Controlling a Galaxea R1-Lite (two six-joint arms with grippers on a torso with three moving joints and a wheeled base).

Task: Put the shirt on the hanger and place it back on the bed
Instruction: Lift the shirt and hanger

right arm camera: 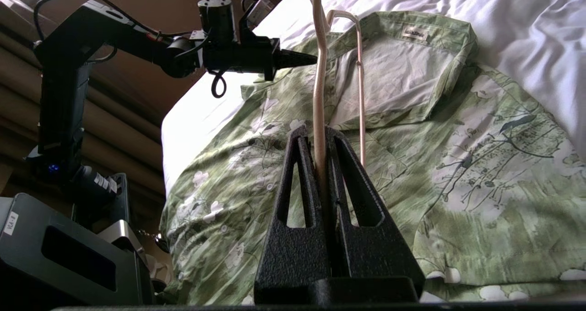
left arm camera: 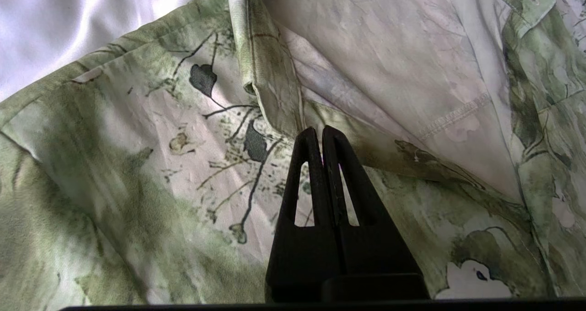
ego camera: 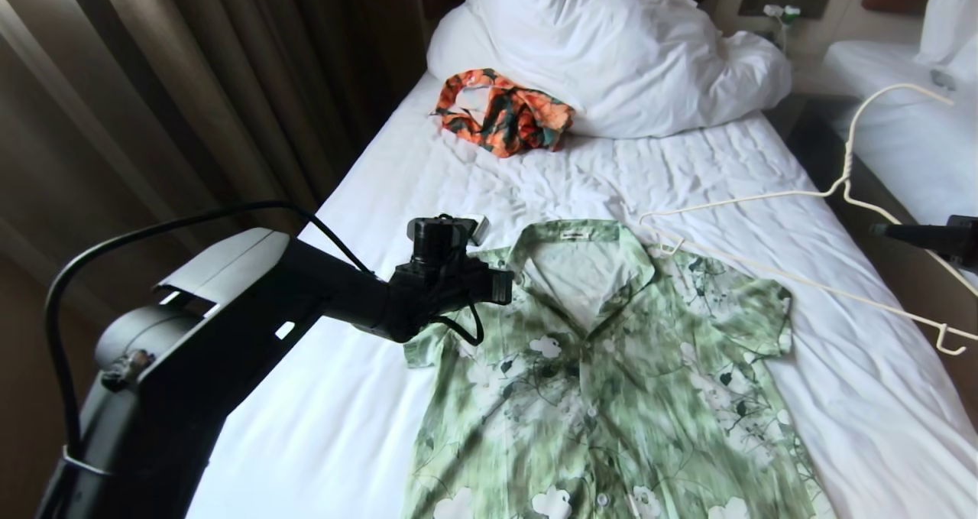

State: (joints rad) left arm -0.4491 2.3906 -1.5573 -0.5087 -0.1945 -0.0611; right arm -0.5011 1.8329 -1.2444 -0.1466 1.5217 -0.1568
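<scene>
Left hand [left arm camera: 322, 134] of mine hangs clenched and empty over one shirt [ego camera: 611, 366], spread flat on the bed [ego camera: 382, 198] beside one orange garment [ego camera: 500, 114]. My head view and right wrist view show my right hand [right arm camera: 320, 137] clamping the single hanger [ego camera: 840, 183], held above the shirt's right shoulder.

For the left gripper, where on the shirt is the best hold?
Likely the collar flap on the shirt's open neck: its edge stands free of the bed. Come from the robot's left, slanting down, as the shut left gripper already points.
</scene>
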